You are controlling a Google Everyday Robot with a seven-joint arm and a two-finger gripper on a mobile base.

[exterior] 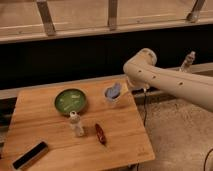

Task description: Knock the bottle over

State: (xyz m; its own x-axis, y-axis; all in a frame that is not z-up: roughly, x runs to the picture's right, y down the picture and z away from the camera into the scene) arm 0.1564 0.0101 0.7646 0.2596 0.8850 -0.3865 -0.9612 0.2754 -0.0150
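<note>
- A square table [120,145] of light wood fills the lower left of the view and stands on a speckled floor
- A small clear plastic bottle with a white cap and pale label [76,124] stands upright near the middle of the table, just in front of the plate
- A round green plate [70,101] lies flat behind the bottle, toward the far edge of the table
- A clear plastic cup with bluish contents [113,95] stands upright to the right of the plate, near the far right corner
- A small dark red oblong object [100,133] lies just to the right of the bottle, not touching it
- A black rectangular block [31,155] lies at an angle by the near left corner
- A cream robot arm [170,82] reaches in from the right and bends at a rounded joint above the far right corner of the table
- The end effector [133,86] sits below that bend at the table's far right edge, just beside the cup and well apart from the bottle; I cannot tell whether it is apart or together
- A second small pale bottle [188,61] stands far off on a ledge against the dark wall
</note>
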